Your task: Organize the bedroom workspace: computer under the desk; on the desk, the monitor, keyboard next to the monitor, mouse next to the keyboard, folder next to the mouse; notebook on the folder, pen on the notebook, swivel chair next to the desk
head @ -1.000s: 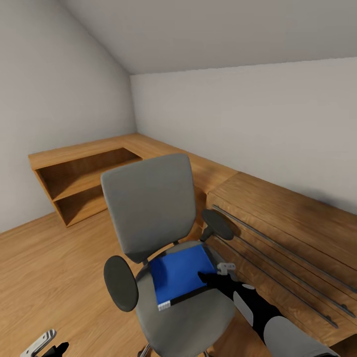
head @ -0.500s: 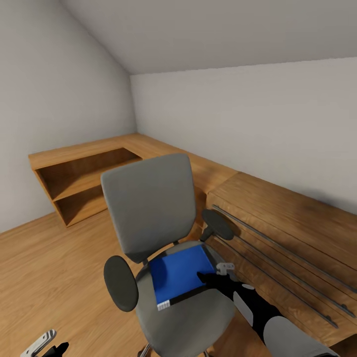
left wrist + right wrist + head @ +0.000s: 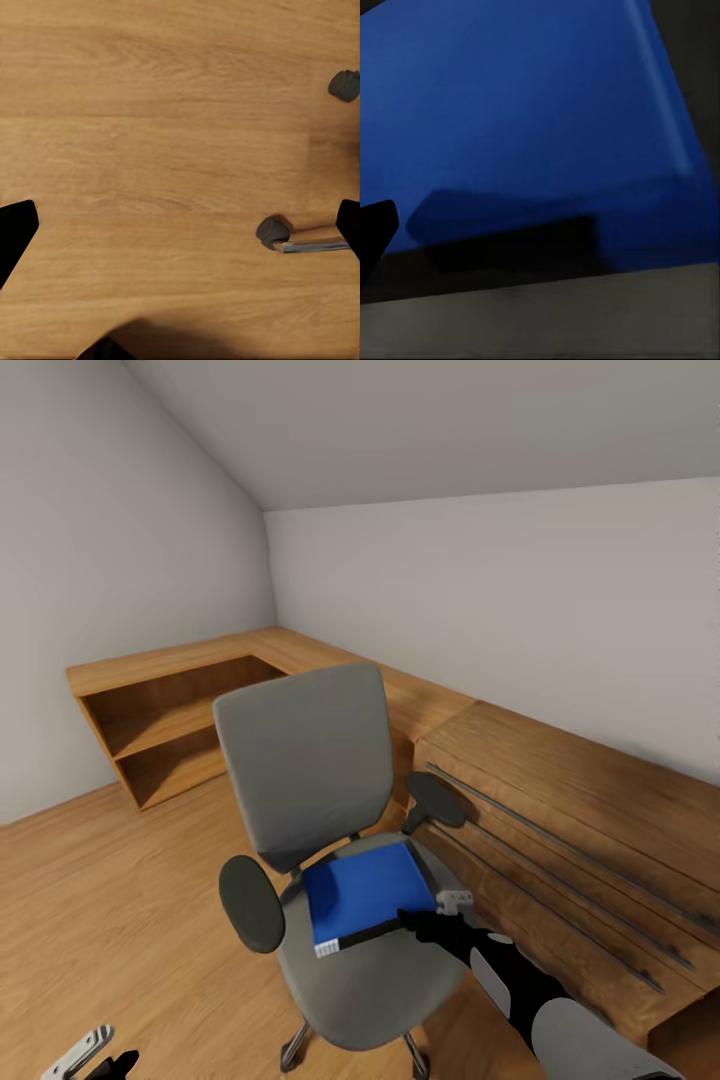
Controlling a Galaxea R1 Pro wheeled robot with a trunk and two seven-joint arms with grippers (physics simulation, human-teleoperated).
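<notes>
Folder: the flat bright blue rectangular folder (image 3: 362, 891) with a dark edge and white spine end lies on the seat of the grey upholstered swivel chair (image 3: 305, 775), toward the seat's back, its spine end facing the front.
Folder up close: in the right wrist view the blue cover (image 3: 532, 112) lies just under the camera, with the grey seat cloth along its near edge.
Step in hand: judged from this, fetching the folder off the chair so it can go to the bench beside the mouse.
Next move: likely needs a jaw worked under the folder's near right corner, then a firm pinch and a level lift clear of the black armrest (image 3: 435, 800).
Right gripper (image 3: 415, 920): its black tip sits at the folder's near right corner, touching or very near it; how wide the jaws stand I cannot tell.
Left gripper (image 3: 85, 1055): low beside the chair, over the light wood floor (image 3: 165, 135); jaws spread wide, holding nothing.
Around: low oak shelving (image 3: 160, 730) and oak drawers (image 3: 560, 830) line the walls behind.
</notes>
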